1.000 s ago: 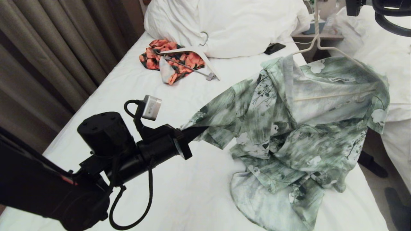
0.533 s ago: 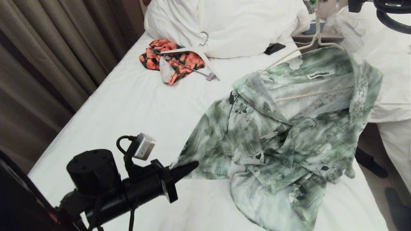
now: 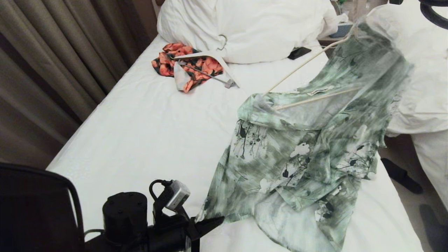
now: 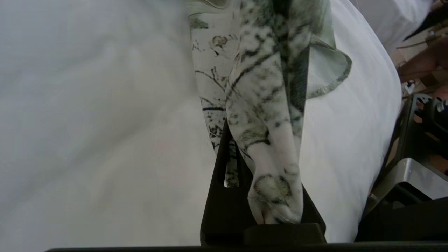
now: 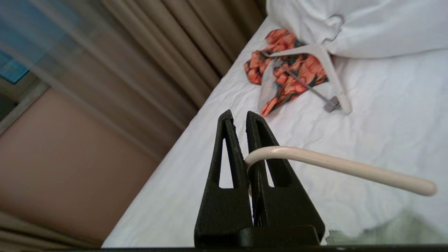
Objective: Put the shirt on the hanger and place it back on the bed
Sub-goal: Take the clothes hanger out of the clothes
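Note:
The green and white flowered shirt (image 3: 308,150) hangs slanted over the right half of the bed (image 3: 140,133), stretched between both grippers, with its lower part on the sheet. The cream wire hanger (image 3: 301,64) sits inside the shirt's shoulders, one arm and part of the bar showing. My left gripper (image 3: 218,221) is low at the bed's near edge, shut on a bunched corner of the shirt (image 4: 276,168). My right gripper (image 5: 239,115) is high at the far right, shut on the hanger's hook (image 5: 332,166); only its arm (image 3: 434,8) shows in the head view.
An orange-and-black garment (image 3: 189,64) with a thick white clip hanger (image 3: 225,68) lies by the pillows (image 3: 245,24). A black phone (image 3: 299,52) lies near them. Curtains (image 3: 52,52) run along the left. A second bed with duvets (image 3: 420,70) stands at the right.
My left gripper has pulled the shirt corner down toward the bed's near edge. The hanger has tilted at the far right, and the shirt has stretched out between them.

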{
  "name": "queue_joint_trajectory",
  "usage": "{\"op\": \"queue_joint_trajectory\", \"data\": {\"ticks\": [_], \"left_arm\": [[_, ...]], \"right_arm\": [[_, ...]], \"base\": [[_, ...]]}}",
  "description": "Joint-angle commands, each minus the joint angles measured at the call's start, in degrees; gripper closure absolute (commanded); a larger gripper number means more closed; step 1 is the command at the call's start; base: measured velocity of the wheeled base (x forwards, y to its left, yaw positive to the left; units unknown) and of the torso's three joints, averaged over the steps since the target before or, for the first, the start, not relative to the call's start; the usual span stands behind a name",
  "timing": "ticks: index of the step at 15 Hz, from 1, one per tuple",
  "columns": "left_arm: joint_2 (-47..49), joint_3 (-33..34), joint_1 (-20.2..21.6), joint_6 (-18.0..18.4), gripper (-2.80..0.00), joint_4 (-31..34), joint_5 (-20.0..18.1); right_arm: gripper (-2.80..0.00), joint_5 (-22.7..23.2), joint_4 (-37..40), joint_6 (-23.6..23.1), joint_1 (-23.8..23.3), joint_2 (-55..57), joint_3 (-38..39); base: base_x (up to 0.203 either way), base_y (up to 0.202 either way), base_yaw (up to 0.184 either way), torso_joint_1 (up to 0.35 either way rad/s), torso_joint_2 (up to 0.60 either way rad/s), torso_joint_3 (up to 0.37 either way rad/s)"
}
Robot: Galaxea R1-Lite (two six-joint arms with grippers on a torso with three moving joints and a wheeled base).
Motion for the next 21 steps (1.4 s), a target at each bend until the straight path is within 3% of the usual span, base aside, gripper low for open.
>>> {"op": "queue_joint_trajectory", "data": {"ticks": [1,7,12,13,15,16,21], "left_arm": [[2.08,-2.16,-1.10,0.03,0.00,-0.45,0.09],[5.49,-2.13,-1.70,1.20,0.00,-0.45,0.05],[5.62,-4.20,-3.01,1.62,0.00,-0.45,0.38],[5.47,-5.36,-3.02,1.55,0.00,-0.45,1.02],[4.44,-9.07,-4.61,1.53,0.00,-0.28,5.99],[2.99,-11.40,-5.61,1.53,0.00,1.97,7.60],[-6.98,-28.59,-8.30,0.91,0.00,29.14,9.01]], "right_arm": [[0.00,0.11,0.11,0.16,-0.05,-0.52,0.11],[0.00,-0.94,-1.70,0.25,-3.65,-1.14,0.02],[0.00,-1.12,-1.79,0.25,-3.74,-1.31,0.02],[0.00,-1.20,-1.79,0.25,-3.59,-1.23,0.02],[0.00,-1.41,-1.74,0.24,-1.41,-0.88,0.09],[0.00,-2.40,-1.75,0.20,-0.04,-0.11,0.26],[0.00,-5.35,-1.86,-1.42,6.28,4.68,0.36]], "base": [[0.000,0.000,0.000,0.000,0.00,0.000],[0.000,0.000,0.000,0.000,0.00,0.000],[0.000,0.000,0.000,0.000,0.00,0.000],[0.000,0.000,0.000,0.000,0.00,0.000],[0.000,0.000,0.000,0.000,0.00,0.000],[0.000,0.000,0.000,0.000,0.00,0.000],[0.000,0.000,0.000,0.000,0.00,0.000]]}}
